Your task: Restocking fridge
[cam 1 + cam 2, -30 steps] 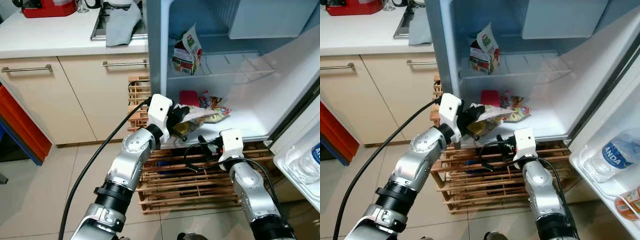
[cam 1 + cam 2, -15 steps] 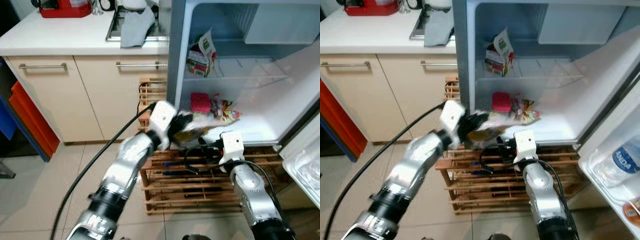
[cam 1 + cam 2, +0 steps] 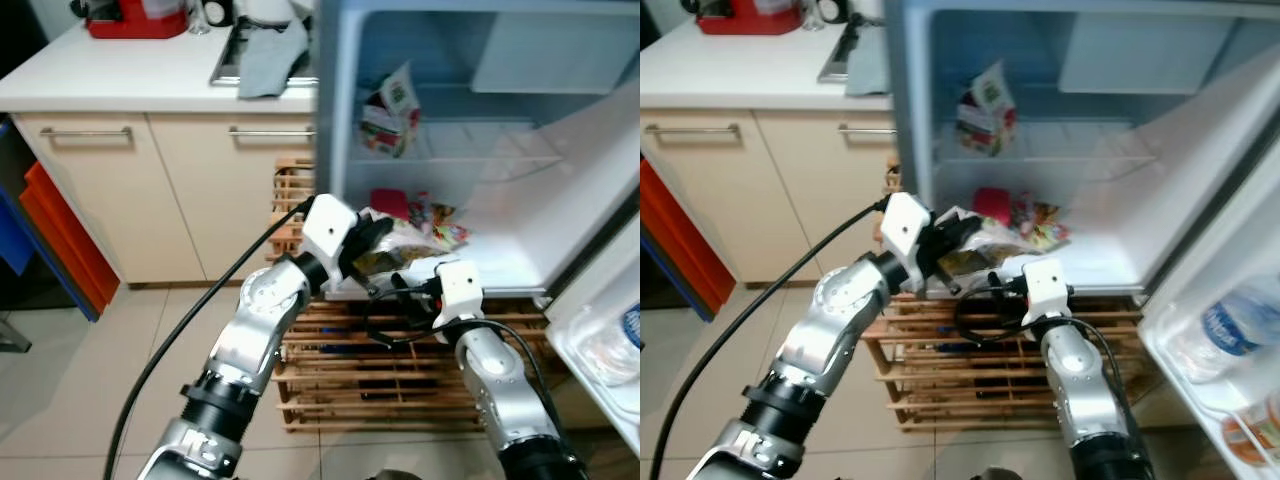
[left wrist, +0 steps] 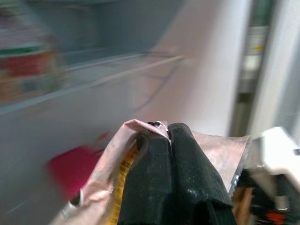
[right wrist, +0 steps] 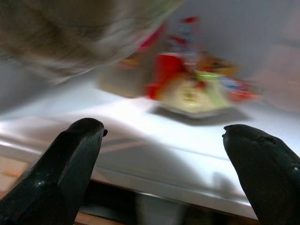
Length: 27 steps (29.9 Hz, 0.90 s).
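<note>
Snack packet (image 3: 392,243) pinched in left claw (image 3: 372,232), long axis pointing into fridge, hovering at front lip of lower shelf (image 3: 500,262) (other snacks (image 3: 436,213) just beyond). Right claw (image 5: 164,154) spread, empty, at shelf edge.

i see a white countertop (image 3: 130,80): red appliance (image 3: 135,18) at its far edge, grey cloth (image 3: 270,65) draped over its right end, wooden rack (image 3: 330,350) below.

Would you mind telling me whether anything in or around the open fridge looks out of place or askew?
The carton on the upper wire shelf leans crookedly, its top torn open. Below, snack packets lie in a loose heap on the fridge floor. The left hand grips a crumpled foil bag at the fridge's front edge.
</note>
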{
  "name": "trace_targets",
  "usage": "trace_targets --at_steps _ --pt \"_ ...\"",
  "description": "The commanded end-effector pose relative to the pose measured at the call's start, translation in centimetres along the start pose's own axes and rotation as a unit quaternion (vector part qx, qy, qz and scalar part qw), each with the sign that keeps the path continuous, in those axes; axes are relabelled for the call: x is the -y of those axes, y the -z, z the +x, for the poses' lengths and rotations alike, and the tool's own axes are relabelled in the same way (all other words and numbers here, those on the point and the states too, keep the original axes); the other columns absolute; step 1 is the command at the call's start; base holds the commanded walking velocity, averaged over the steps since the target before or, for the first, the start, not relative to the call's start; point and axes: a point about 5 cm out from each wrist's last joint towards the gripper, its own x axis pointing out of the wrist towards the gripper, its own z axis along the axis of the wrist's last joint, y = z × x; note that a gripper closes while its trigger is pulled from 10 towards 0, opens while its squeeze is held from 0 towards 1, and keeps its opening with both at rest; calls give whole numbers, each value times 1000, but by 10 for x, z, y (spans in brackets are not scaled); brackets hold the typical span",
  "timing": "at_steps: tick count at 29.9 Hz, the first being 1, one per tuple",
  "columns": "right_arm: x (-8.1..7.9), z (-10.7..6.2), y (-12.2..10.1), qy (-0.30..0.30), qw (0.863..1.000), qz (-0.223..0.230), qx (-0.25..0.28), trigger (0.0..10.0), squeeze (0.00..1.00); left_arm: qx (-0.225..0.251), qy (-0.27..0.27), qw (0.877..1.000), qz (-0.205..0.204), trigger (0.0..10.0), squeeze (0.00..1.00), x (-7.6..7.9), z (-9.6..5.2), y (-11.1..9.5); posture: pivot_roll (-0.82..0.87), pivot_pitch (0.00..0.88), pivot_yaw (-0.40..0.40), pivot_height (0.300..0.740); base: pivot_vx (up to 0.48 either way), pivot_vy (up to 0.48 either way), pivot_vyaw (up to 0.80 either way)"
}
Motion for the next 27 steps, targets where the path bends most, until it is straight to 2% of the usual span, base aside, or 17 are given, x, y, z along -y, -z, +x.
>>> trace_targets --at_steps 1,9,14,17,23,27 --pt "-3 0 0 -2 1000 0 -3 10000 86 12 -1 1000 14 10000 0 -4 0 -9 -159 0 19 740 0 0 -800" --pt "1 -3 3 5 1000 3 -3 10000 90 -5 -11 1000 14 10000 0 -7 -3 -2 -162 0 16 740 0 0 -787" --pt "2 -2 1 6 1000 2 2 10000 82 -12 -38 999 19 10000 0 -13 1 2 -162 0 17 740 0 0 0" --pt "1 -1 0 10 1000 0 5 10000 71 -26 -69 997 21 10000 0 -24 8 8 -165 0 15 740 0 0 0" --pt "4 -1 0 31 999 -2 -8 10000 43 -36 -73 996 28 10000 0 -28 18 9 -176 0 20 740 0 0 0" --pt "10 -1 -3 46 999 -3 -4 10000 55 -30 -65 997 34 10000 0 -27 25 4 -187 0 27 718 0 0 102"
